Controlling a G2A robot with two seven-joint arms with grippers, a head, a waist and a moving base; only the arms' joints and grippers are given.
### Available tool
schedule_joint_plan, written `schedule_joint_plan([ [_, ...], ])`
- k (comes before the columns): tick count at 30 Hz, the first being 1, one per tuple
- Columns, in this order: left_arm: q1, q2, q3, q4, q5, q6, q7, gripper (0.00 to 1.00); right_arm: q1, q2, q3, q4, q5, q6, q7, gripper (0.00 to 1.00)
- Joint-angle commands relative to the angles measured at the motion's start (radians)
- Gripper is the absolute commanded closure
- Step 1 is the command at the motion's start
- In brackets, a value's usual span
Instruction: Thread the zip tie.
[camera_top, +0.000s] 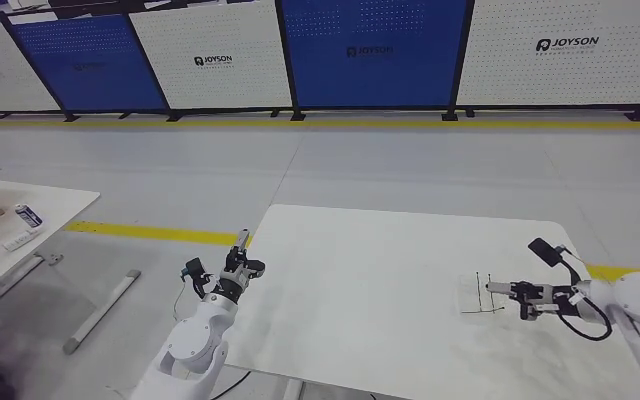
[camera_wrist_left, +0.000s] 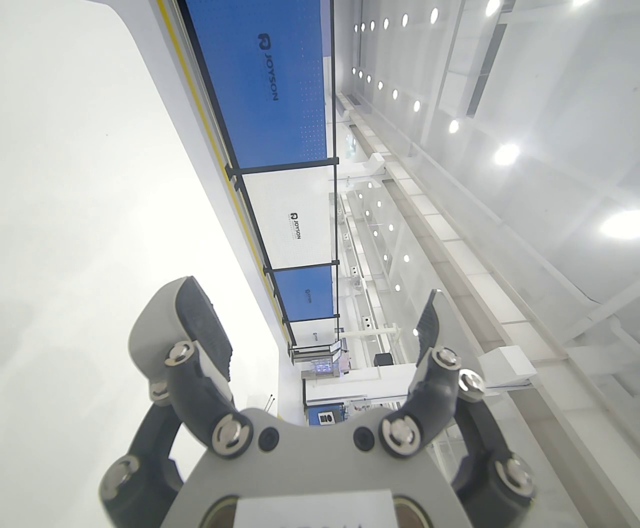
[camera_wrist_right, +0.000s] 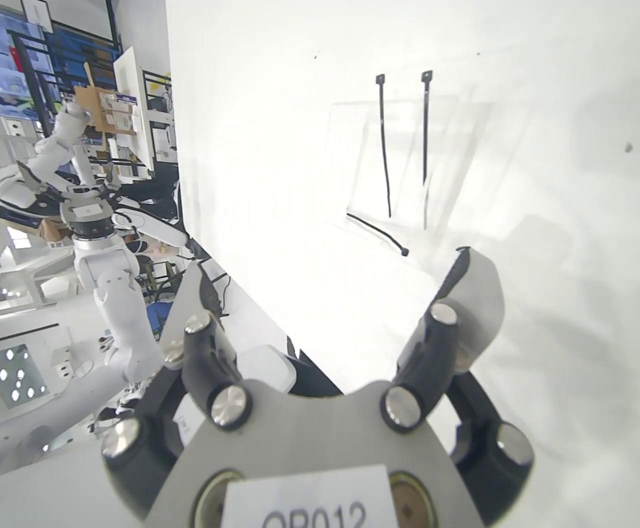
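Note:
Three thin black zip ties lie on the white table (camera_top: 380, 290) near its right end. Two of them (camera_wrist_right: 384, 150) (camera_wrist_right: 425, 130) run side by side, and the third (camera_wrist_right: 377, 232) lies across their tail ends; in the top view they show as fine lines (camera_top: 484, 290). A faint clear sheet (camera_wrist_right: 465, 150) seems to lie under them. My right gripper (camera_wrist_right: 332, 285) (camera_top: 500, 291) is open and empty, just short of the ties and low over the table. My left gripper (camera_wrist_left: 315, 320) (camera_top: 240, 243) is open and empty at the table's left edge, pointing away from me.
A second white table (camera_top: 40, 205) with small items stands off to the left. A yellow floor line (camera_top: 150, 232) runs behind the work table. Blue and white panels (camera_top: 370, 50) close off the back.

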Motion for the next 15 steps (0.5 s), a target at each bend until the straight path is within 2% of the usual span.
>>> schedule_joint_plan([
  [1,0.000,0.000,0.000,0.000,0.000,0.000,0.000,0.00,0.000,0.001,-0.003,0.001,-0.015,0.014,0.002,0.12],
  [4,0.000,0.000,0.000,0.000,0.000,0.000,0.000,0.00,0.002,-0.002,-0.012,0.008,-0.021,0.025,0.005,0.32],
  [5,0.000,0.000,0.000,0.000,0.000,0.000,0.000,0.00,0.004,-0.003,-0.015,0.014,-0.021,0.026,0.006,0.47],
  [7,0.000,0.000,0.000,0.000,0.000,0.000,0.000,0.00,0.008,-0.005,-0.019,0.025,-0.025,0.030,0.008,0.55],
  [15,0.000,0.000,0.000,0.000,0.000,0.000,0.000,0.00,0.010,-0.007,-0.022,0.050,-0.041,0.047,-0.008,0.61],
])
